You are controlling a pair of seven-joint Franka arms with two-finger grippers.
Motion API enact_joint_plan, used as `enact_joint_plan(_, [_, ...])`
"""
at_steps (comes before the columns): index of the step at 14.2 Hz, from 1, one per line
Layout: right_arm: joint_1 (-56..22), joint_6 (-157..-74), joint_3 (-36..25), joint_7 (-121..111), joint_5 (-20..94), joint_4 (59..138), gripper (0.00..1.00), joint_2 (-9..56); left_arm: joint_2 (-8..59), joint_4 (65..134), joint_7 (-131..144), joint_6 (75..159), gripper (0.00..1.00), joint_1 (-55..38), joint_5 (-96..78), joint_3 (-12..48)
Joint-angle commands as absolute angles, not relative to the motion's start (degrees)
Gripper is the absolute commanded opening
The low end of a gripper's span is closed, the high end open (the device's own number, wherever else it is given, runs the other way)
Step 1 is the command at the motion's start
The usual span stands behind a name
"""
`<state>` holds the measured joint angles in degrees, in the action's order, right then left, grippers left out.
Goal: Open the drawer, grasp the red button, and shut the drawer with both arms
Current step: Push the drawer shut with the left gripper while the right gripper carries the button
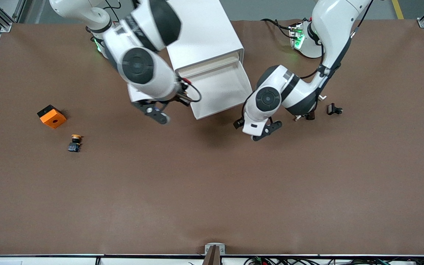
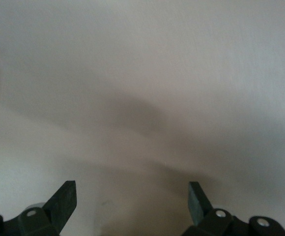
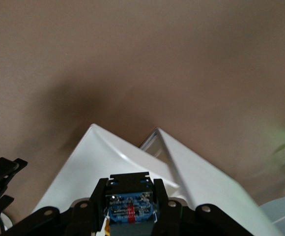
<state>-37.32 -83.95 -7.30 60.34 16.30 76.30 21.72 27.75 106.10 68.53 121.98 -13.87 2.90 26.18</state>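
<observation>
The drawer [image 1: 222, 92] stands pulled out of the white cabinet [image 1: 201, 33] near the counter [image 1: 212, 191] edge where the arm bases stand, its long axis running from the cabinet toward the front camera, its open tray facing up. The right claw [image 3: 131, 206] hangs over the drawer's corner toward the right arm's end, shut tight on the button [image 3: 130, 204]; the blue-and-black body shows between the fingers, and which way the red cap points cannot be told. The left claw [image 2: 132, 201] is spread wide and holds nothing, close against a pale drawer wall at the corner toward the left arm's end. An orange cube [image 1: 51, 116] and a yellow-capped button [image 1: 75, 143] lie near the right arm's end.
</observation>
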Motion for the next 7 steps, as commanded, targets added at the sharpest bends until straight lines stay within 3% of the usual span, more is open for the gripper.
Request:
enact_joint_plan(1, [-31.9, -83.9, -6.5, 46.3, 13.8, 83.6, 0.01, 15.1, 25.8, 108.4, 67.4, 123.9, 1.00, -13.4, 6.6, 29.0])
enact_joint_plan(7, [-20.1, -88.1, -6.5, 22.8, 5.9, 93.5, 0.04, 11.9, 26.5, 108.5, 67.2, 125.9, 1.00, -13.6, 6.8, 34.6])
